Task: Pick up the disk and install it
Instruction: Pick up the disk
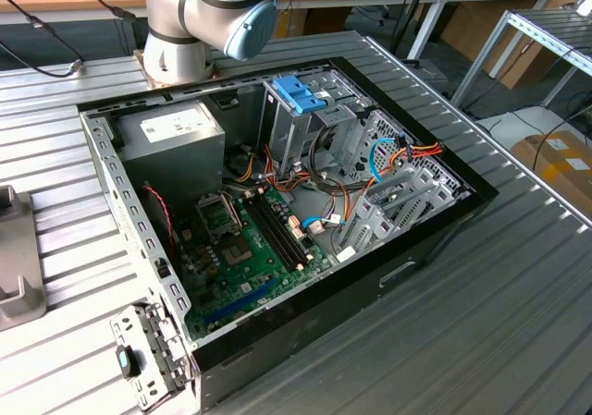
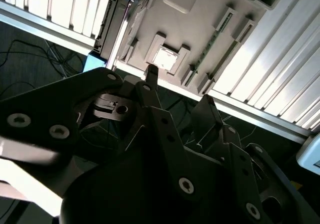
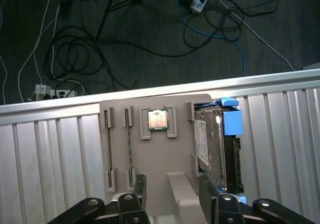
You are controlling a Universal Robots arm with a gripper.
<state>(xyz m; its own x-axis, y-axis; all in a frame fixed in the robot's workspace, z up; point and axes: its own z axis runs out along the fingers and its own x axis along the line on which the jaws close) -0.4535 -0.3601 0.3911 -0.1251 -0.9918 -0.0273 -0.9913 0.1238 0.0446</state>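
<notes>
The disk (image 3: 210, 144) is a grey metal hard drive in a light-blue carrier. It stands on edge in a slot at one side of a grey holder tray (image 3: 155, 159), and it also appears in the second wrist view (image 2: 116, 22). My gripper (image 3: 172, 196) hovers above the tray with its two dark fingers (image 3: 137, 191) spread apart and nothing between them. In the second wrist view the gripper (image 2: 180, 89) is also open, its fingertips (image 2: 151, 74) at the tray's edge, apart from the disk.
A processor chip (image 3: 158, 119) sits in the tray beside two narrow slots. The open computer case (image 1: 139, 276) lies on the ribbed metal table (image 1: 518, 323), with a blue-handled carrier (image 1: 301, 93) on its drive cage. Cables (image 3: 75, 59) lie on the floor past the table edge.
</notes>
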